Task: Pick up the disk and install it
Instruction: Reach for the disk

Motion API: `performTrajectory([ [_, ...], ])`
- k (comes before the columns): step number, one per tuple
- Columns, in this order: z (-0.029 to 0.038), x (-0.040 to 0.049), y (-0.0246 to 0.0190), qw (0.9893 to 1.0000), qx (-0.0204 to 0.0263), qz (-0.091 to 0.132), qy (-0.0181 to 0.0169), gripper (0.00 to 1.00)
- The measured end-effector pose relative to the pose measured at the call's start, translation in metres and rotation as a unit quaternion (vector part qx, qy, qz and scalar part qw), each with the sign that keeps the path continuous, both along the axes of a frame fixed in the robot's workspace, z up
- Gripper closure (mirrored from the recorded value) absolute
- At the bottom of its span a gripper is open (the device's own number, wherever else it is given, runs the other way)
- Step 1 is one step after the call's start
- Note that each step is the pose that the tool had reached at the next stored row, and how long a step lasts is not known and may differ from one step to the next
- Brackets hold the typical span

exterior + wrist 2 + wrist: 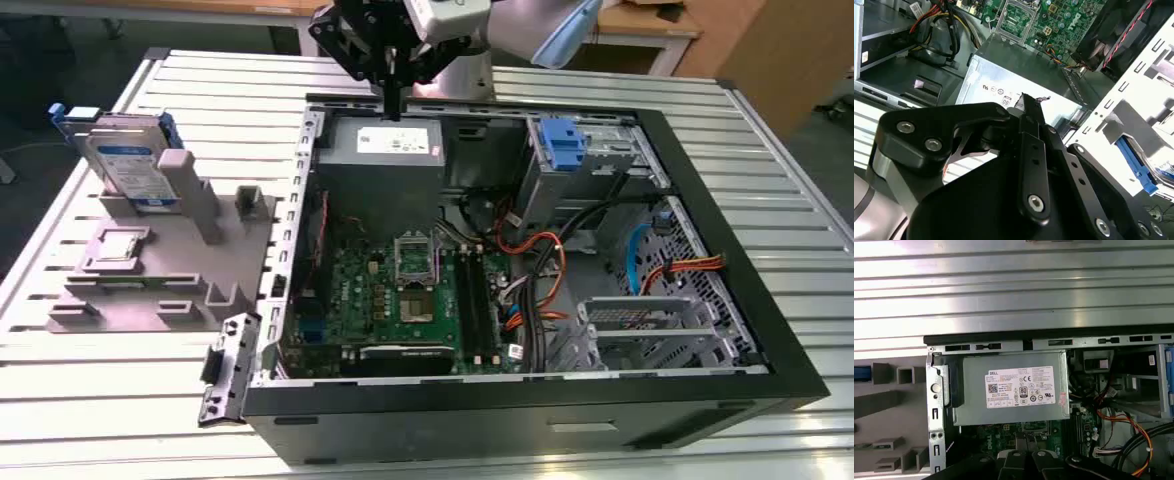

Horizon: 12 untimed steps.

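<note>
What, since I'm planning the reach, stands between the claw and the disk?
Only the computer case's side wall. The claw hangs over the power supply at the case's back; the disk stands upright on the grey fixture, toward the exterior view's left. Nothing else visible lies between.

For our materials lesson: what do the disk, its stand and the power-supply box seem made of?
The disk has a silver-grey casing, likely metal; its blue rails look like moulded plastic. The stand is uniform matte grey, probably plastic. The power-supply box looks like dull grey sheet metal, with a white paper-like sticker.
</note>
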<state>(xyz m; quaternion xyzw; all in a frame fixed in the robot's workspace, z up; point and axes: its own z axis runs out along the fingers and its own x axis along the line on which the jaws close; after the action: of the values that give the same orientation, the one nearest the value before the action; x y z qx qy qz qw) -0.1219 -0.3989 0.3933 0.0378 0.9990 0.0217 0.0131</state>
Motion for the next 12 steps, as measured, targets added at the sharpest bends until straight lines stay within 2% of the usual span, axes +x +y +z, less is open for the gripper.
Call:
performTrajectory([
  [12,0.0,-0.0047,0.0,1.0,0.0,0.0,0.0,0.9],
])
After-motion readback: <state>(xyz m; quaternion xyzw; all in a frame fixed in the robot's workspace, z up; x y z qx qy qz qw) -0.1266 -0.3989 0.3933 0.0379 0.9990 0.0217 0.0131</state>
